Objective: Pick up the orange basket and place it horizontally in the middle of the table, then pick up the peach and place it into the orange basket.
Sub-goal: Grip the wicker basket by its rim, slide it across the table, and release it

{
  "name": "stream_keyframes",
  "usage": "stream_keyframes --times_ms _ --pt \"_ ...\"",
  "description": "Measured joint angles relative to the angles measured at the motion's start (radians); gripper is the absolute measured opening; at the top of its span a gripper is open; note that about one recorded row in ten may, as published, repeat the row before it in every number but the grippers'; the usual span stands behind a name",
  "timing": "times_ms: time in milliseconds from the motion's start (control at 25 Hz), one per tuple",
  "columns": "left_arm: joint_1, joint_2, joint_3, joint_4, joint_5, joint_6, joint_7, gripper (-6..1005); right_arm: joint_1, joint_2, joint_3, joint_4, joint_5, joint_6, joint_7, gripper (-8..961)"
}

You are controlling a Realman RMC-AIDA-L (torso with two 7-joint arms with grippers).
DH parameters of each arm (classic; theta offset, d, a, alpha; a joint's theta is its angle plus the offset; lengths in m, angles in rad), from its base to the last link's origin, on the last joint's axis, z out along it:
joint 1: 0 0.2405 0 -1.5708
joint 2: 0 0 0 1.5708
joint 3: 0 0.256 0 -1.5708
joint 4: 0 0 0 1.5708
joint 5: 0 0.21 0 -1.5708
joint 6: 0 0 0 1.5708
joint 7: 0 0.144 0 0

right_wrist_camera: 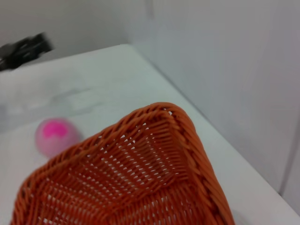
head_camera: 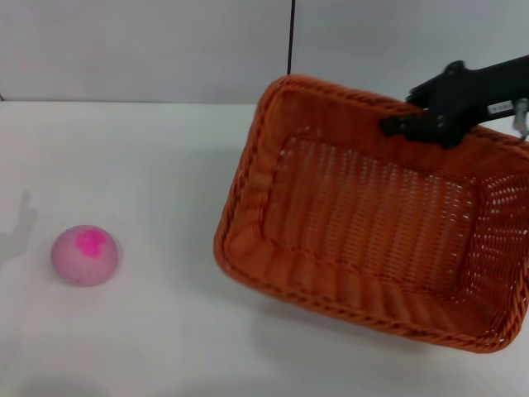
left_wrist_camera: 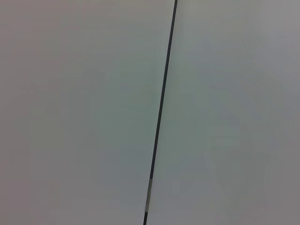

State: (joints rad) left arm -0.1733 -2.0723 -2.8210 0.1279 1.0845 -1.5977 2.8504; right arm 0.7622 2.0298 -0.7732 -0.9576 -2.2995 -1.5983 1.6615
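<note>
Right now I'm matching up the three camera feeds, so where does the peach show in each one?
Head view: the peach sits at lower left on the table, apart from the orange basket.
Left wrist view: not in it; only a pale wall with a dark seam.
Right wrist view: peach at left, beyond the basket's corner.
Shared landmark: the basket's braided rim.

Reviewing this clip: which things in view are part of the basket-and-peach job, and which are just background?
Part of the job:
orange basket, gripped at its far rim by the right gripper, tilted
peach, on the table, left of the basket

Background:
grey wall
dark wall seam
</note>
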Motion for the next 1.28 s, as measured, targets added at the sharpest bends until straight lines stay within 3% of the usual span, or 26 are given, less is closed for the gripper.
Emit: stream_keyframes --times_ms 480,880,1040,1280 --pt "0.012 -0.002 0.034 0.003 0.0 -0.028 0.0 792 0.027 0.009 -0.193 -0.034 -0.012 0.004 -0.197 155" --pt "0.014 -0.002 0.053 0.022 0.001 -0.059 0.0 789 0.033 0.01 -0.225 -0.036 -0.01 0.002 -0.307 156" --pt "0.014 -0.002 0.058 0.026 0.002 -0.059 0.0 788 0.009 0.03 -0.217 -0.067 0.008 0.029 -0.31 156" --pt "0.006 -0.002 0.069 0.027 0.002 -0.054 0.0 786 -0.009 0.044 -0.225 -0.087 0.01 0.052 -0.306 155"
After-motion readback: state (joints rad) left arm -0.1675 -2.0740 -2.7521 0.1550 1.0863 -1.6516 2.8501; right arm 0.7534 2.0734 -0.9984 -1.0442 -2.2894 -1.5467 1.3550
